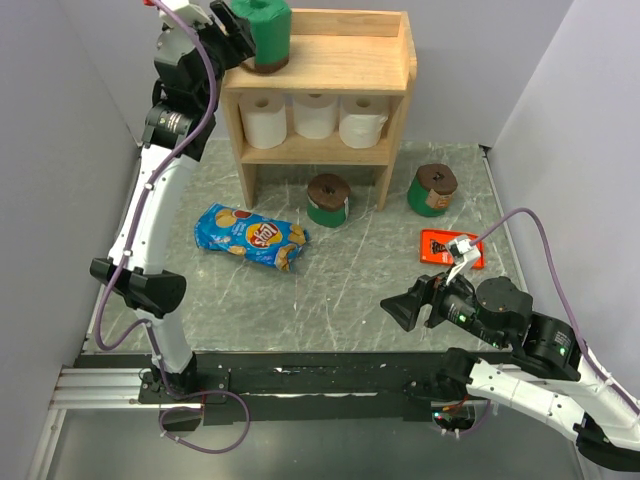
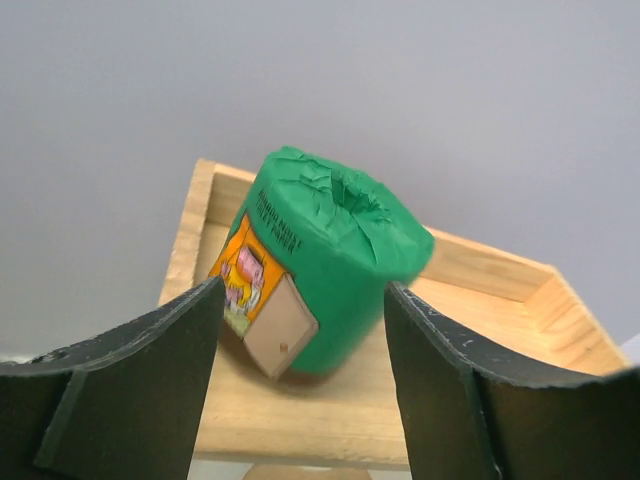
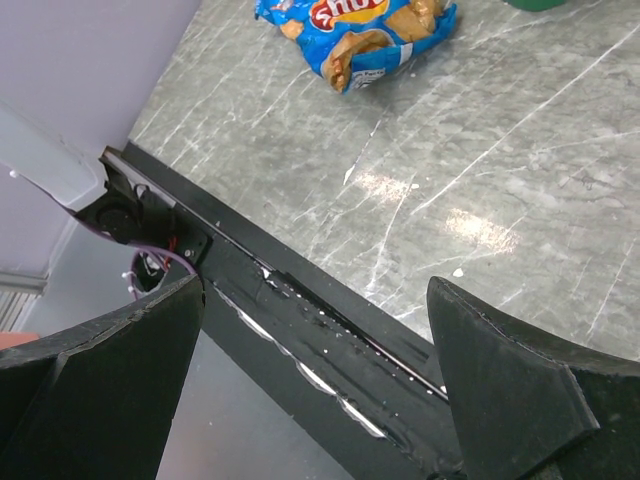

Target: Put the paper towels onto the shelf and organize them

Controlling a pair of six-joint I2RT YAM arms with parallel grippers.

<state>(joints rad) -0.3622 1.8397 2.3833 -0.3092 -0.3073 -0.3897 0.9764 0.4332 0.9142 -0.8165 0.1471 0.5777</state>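
A grey marbled table [image 1: 350,300] is seen from above. At its far side stands a light-wood shelf [image 1: 390,90] with two tiers. The left arm is raised to the shelf's top left corner, where the left gripper [image 1: 235,30] is held with its fingers [image 2: 150,370] parted, at the left side of a green-wrapped roll [image 1: 266,30]. The roll stands on the top board. The right gripper [image 1: 400,312] is held well above the near right of the table, fingers [image 3: 110,380] spread wide and holding nothing. A blue chip bag [image 1: 250,237] lies left of centre. Three white rolls [image 1: 315,115] are lined up on the lower tier. Two more green rolls are left on the table: one [image 1: 328,200] in front of the shelf, one [image 1: 432,190] to its right. A flat orange package [image 1: 450,247] lies near the right gripper.
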